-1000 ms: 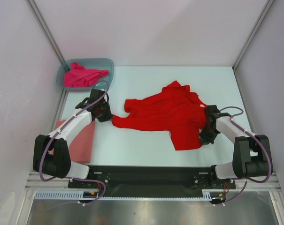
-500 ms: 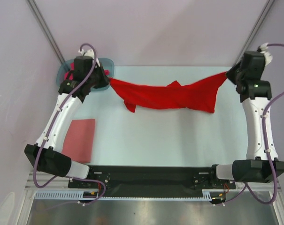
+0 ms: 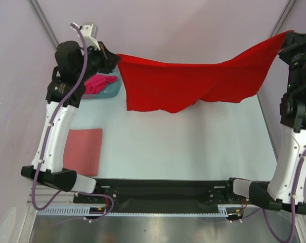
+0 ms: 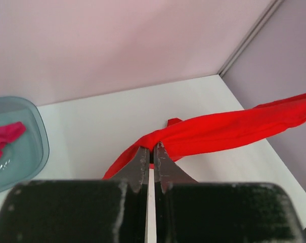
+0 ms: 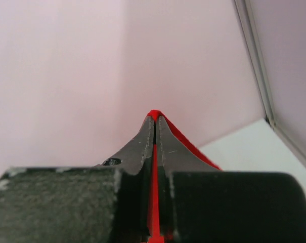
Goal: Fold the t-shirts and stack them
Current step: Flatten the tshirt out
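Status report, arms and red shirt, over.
Left gripper shut on bright red cloth t-shirt, right gripper shut on it too. Shirt hangs stretched between both, off the table. Folded salmon-pink shirt lies off to the left, not beneath.

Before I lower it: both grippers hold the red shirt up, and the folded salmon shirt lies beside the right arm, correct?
No: the folded salmon shirt lies beside the left arm, per the top external view. The red shirt is held up.

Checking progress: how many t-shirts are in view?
3: red t-shirt held stretched midair; salmon-pink t-shirt folded on the table at left; magenta t-shirt in the tub, maybe hiding others.
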